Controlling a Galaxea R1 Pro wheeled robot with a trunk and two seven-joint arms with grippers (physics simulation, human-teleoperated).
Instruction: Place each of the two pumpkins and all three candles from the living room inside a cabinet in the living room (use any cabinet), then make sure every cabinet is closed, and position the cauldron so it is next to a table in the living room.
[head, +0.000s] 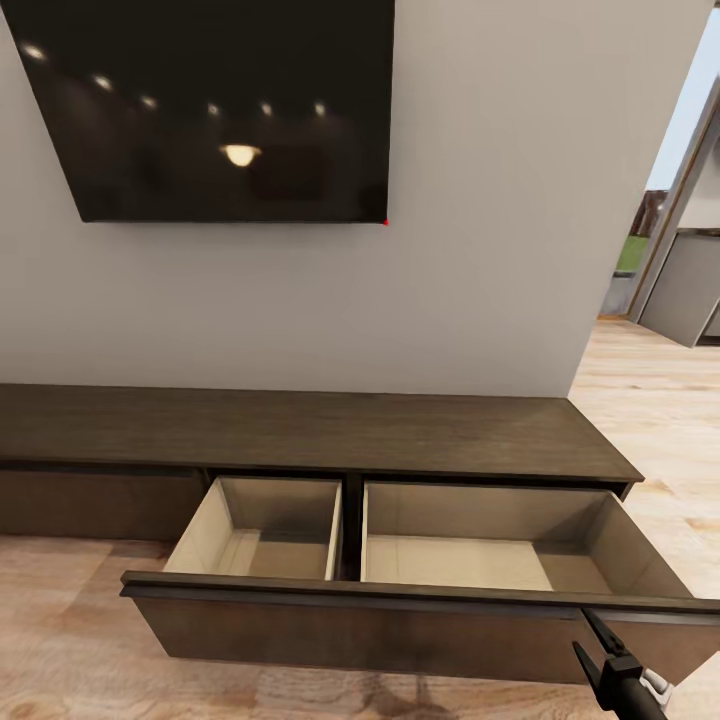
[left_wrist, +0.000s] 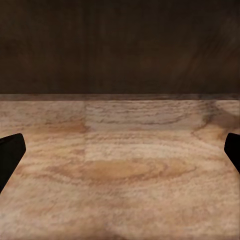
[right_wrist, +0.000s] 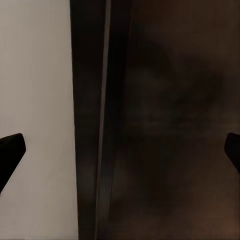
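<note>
Cabinet (head: 300, 430) beneath the wall television (head: 220, 100), its wide drawer (head: 400, 600) pulled out, both beige compartments bare, presumably to receive pumpkins and candles. Right gripper (head: 600, 650) hovered at the drawer front, fingers (right_wrist: 10, 150) spread, grasping nothing; left gripper (left_wrist: 120, 155) likewise spread above the wooden floor (left_wrist: 120, 170).

cabinet (head: 300, 425) top: bare, free to pass | pulled-out drawer (head: 400, 610): both beige compartments open from above | divider (head: 350, 530): splits them | drawer front: blocks approach from the floor (head: 70, 640) side | right gripper (head: 600, 655): just beside that front, fingers spread
</note>
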